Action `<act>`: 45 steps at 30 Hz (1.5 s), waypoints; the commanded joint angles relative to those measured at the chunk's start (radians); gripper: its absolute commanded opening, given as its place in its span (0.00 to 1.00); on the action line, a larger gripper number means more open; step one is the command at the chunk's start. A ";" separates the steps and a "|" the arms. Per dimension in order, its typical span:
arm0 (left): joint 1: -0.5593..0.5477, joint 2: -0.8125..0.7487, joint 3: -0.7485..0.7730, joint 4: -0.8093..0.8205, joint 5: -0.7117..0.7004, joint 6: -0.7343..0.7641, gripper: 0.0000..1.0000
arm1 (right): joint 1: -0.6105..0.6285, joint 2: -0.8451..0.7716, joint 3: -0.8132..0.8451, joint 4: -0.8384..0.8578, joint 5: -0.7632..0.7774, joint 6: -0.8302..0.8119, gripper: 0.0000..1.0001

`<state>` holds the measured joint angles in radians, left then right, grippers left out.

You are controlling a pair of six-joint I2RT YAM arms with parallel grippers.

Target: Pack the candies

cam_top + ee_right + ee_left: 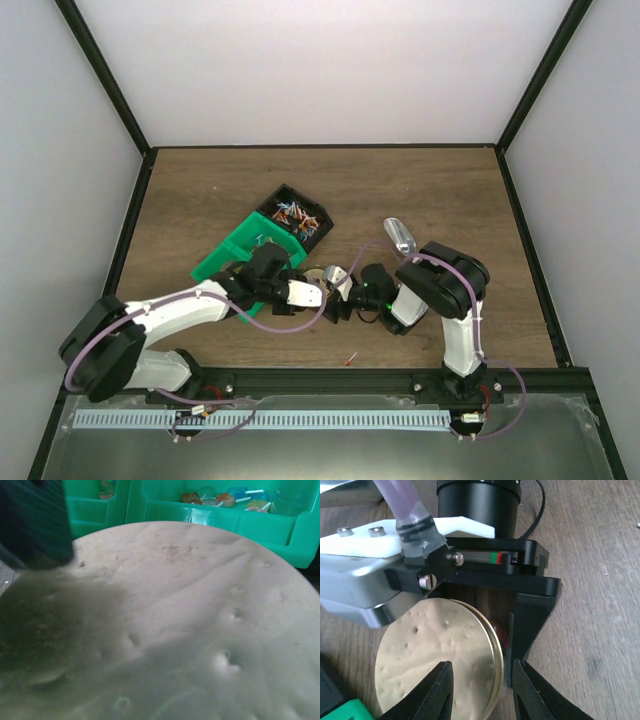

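At left pincer (481,669): partly open astride rim of gold lid (430,655), gripping nothing. At right pincer (330,290): spread wide, clamped across same lid. For candies (290,213): in black tray (322,229) and green bin (225,258).

The candies (293,213) are tiny wrapped sweets in mixed colours, red, orange, blue and white among them; from above, one heap fills the black box (285,190), lying loose and tangled, just left of centre on the surface (420,190); a smaller cluster sits in the green tray (222,262) that touches the box on its near-left side; the right wrist view shows the tray's sweets (220,499) up close: round orange, green and blue pieces on thin white sticks, lying flat and jumbled against the tray's wall (240,525); a few more show in a neighbouring compartment at the upper left, too cropped to tell their colours apart.
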<state>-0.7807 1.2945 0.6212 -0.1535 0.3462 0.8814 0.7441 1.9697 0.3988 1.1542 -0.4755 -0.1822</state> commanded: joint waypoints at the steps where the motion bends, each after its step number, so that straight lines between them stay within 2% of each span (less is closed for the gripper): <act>1: -0.011 0.085 0.048 0.076 0.015 -0.048 0.36 | 0.011 0.017 -0.015 -0.109 -0.016 0.020 0.59; 9: 0.025 0.074 -0.028 0.041 -0.110 0.069 0.29 | 0.011 0.015 -0.015 -0.116 -0.022 0.018 0.59; 17: 0.129 0.011 -0.084 -0.021 -0.139 0.146 0.29 | 0.011 0.012 -0.018 -0.117 -0.027 0.018 0.59; 21: 0.145 -0.022 -0.054 -0.067 -0.078 0.136 0.29 | 0.011 0.014 -0.016 -0.117 -0.025 0.020 0.59; 24: 0.135 -0.084 -0.036 -0.106 0.022 0.148 0.35 | 0.011 0.014 -0.016 -0.117 -0.026 0.024 0.59; 27: 0.102 -0.125 -0.037 -0.096 0.065 0.123 0.38 | 0.011 0.014 -0.017 -0.117 -0.025 0.027 0.59; 32: 0.038 -0.051 0.001 -0.017 0.051 0.013 0.40 | 0.011 0.023 -0.014 -0.114 -0.026 0.030 0.59; 39: -0.009 0.084 0.046 0.087 0.022 -0.059 0.38 | 0.011 0.021 -0.014 -0.118 -0.022 0.029 0.59; 45: 0.016 0.088 0.007 0.004 -0.027 0.021 0.31 | 0.011 0.015 -0.015 -0.123 -0.022 0.027 0.59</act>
<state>-0.7841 1.3952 0.6582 -0.1146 0.3489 0.8574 0.7437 1.9694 0.3992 1.1522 -0.4793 -0.1787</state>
